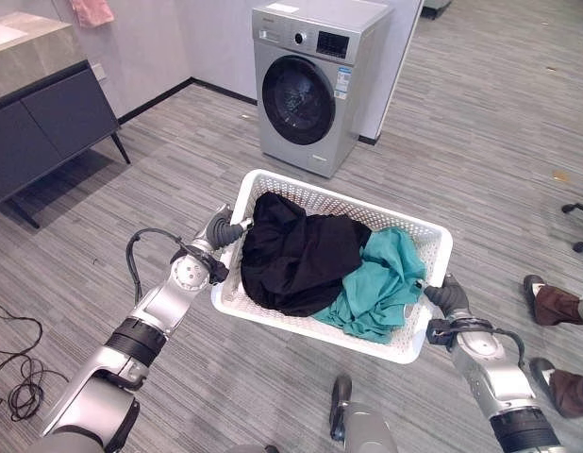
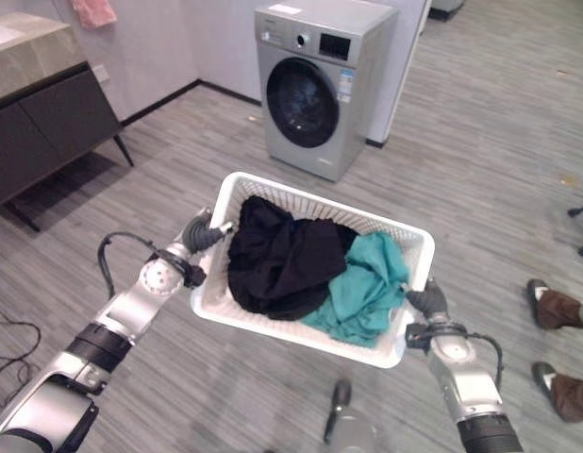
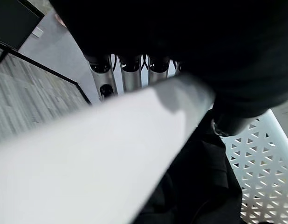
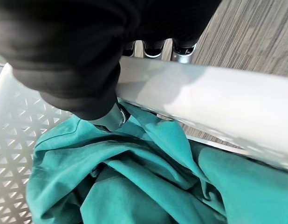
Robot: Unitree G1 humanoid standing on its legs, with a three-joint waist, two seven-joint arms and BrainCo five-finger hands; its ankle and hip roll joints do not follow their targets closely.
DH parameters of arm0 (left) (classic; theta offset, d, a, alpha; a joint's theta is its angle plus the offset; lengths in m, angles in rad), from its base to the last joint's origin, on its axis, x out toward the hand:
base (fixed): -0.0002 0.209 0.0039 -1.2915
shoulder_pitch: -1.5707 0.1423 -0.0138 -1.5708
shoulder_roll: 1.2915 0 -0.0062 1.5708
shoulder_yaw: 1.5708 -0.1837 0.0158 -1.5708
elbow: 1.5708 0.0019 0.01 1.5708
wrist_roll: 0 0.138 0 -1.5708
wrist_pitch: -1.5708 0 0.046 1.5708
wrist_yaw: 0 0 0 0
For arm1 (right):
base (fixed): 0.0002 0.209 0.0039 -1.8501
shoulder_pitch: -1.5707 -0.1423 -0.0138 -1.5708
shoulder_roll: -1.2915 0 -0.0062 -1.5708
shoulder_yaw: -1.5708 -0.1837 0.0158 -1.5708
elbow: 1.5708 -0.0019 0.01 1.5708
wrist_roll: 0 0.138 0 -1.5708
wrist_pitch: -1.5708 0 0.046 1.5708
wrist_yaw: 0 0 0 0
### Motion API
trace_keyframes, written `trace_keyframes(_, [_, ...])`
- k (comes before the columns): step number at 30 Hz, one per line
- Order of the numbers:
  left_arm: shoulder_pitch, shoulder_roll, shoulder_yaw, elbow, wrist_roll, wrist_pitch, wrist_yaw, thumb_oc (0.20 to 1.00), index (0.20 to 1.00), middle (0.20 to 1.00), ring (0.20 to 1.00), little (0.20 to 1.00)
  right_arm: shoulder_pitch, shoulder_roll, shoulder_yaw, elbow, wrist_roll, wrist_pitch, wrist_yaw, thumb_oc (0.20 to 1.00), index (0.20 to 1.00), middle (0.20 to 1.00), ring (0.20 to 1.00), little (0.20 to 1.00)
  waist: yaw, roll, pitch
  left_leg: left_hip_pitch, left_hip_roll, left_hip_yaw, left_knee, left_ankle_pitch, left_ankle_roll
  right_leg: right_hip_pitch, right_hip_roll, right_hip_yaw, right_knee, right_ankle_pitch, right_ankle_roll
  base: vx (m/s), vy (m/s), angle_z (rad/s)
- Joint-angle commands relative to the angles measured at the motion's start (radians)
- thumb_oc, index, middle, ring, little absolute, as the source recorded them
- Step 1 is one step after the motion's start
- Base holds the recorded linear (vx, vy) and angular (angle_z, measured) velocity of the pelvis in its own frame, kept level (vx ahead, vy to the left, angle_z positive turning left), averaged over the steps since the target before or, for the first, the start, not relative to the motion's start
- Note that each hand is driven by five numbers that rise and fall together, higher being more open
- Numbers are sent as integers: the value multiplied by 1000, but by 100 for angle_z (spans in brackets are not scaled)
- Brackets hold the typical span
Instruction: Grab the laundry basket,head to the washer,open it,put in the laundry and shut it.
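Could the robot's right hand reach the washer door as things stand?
Probably not: the right hand and left hand are both clamped on the laundry basket, and the washer stands across open floor.

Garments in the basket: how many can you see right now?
2. A black garment fills the side toward the left hand; a teal garment lies toward the right hand. More may be underneath.

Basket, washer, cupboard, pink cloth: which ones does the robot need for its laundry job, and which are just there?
Needed for the job:
laundry basket, held at its ends by the left hand and right hand
black garment and teal garment inside it
washer, door shut

Just there:
dark cabinet
pink cloth on the wall
a person's shoes
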Motion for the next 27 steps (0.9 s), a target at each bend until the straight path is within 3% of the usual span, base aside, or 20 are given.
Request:
trace_keyframes(1, [-65,9,49,-52,6,-75,34,200,200,200,200,200,-76,-21,14,-112,41,-113,84,200,200,200,200,200,-37,-7,-66,-14,48,19,43,-34,-28,72,15,0,-52,53,71,405,-149,11])
trace_keyframes(3, [-73,10,36,-36,12,-75,29,200,200,200,200,200,-72,-27,15,-104,49,-111,86,200,200,200,200,200,-48,-10,-80,25,58,10,37,-52,-40,86,13,-7,-38,62,72,395,-185,20])
trace_keyframes(4, [-82,8,34,-30,16,-77,31,200,200,200,200,200,-76,-30,15,-99,50,-107,84,200,200,200,200,200,-59,-23,-89,38,57,4,43,-46,-47,90,8,0,-17,102,65,429,-234,41])
trace_keyframes(5, [-83,6,33,-27,16,-79,32,200,200,200,200,200,-72,-44,15,-106,51,-105,91,200,200,200,200,200,-68,-15,-103,58,80,0,58,-50,-57,100,19,-2,2,107,60,434,-273,49])
trace_keyframes(7, [-74,-2,41,-24,1,-86,31,200,200,200,200,200,-67,-63,15,-121,58,-107,100,200,200,200,200,200,-86,-10,-123,49,113,-15,123,10,-75,100,50,6,37,110,31,445,-292,26])
trace_keyframes(9, [-62,-3,50,-33,-14,-90,26,200,200,200,200,200,-62,-78,15,-135,60,-114,102,200,200,200,200,200,-90,4,-134,1,167,1,280,117,-86,133,99,-1,72,68,-7,406,-323,-22])
trace_keyframes(10, [-70,-11,43,-31,-20,-86,25,200,200,200,200,200,-73,-86,22,-139,65,-116,98,200,200,200,200,200,-88,0,-128,-59,198,3,436,198,-86,164,121,-1,79,41,-37,299,-361,-29])
trace_keyframes(13, [-68,3,51,-55,-40,-83,24,200,200,200,200,200,-68,-96,20,-157,80,-121,92,200,200,200,200,200,-67,-43,-108,-188,216,-8,742,306,-53,240,160,20,70,-1,-111,288,-369,-8])
trace_keyframes(15, [-68,1,51,-63,-50,-80,22,200,200,200,200,200,-63,-96,14,-166,80,-121,86,200,200,200,200,200,-60,-50,-94,-248,219,-14,839,300,-47,258,168,21,65,-9,-125,174,-243,-30])
trace_keyframes(17, [-88,-21,42,-63,-68,-71,27,200,200,200,200,200,-46,-97,12,-177,85,-119,73,200,200,200,200,200,-29,-66,-66,-375,219,3,874,249,-31,334,178,23,43,-43,-140,320,-248,-4])
trace_keyframes(20, [-95,-37,42,-58,-72,-72,26,200,200,200,200,200,-22,-99,6,-184,75,-114,77,200,200,200,200,200,1,-71,-52,-463,191,46,690,210,-48,385,174,13,35,-79,-128,248,-36,2])
trace_keyframes(22, [-99,-45,35,-50,-67,-73,30,200,200,200,200,200,-21,-96,3,-177,68,-120,73,200,200,200,200,200,17,-71,-50,-492,185,91,484,215,-61,405,172,-7,38,-95,-117,286,14,-16])
trace_keyframes(25, [-93,-42,36,-41,-58,-74,35,200,200,200,200,200,-19,-84,6,-165,55,-129,69,200,200,200,200,200,60,-57,-49,-476,121,96,136,282,-72,461,188,-9,49,-140,-103,337,50,-4])
trace_keyframes(27, [-92,-41,37,-35,-59,-76,38,200,200,200,200,200,-26,-74,11,-155,54,-136,64,200,200,200,200,200,78,-53,-48,-486,96,75,69,294,-75,485,195,0,54,-163,-105,306,27,-25])
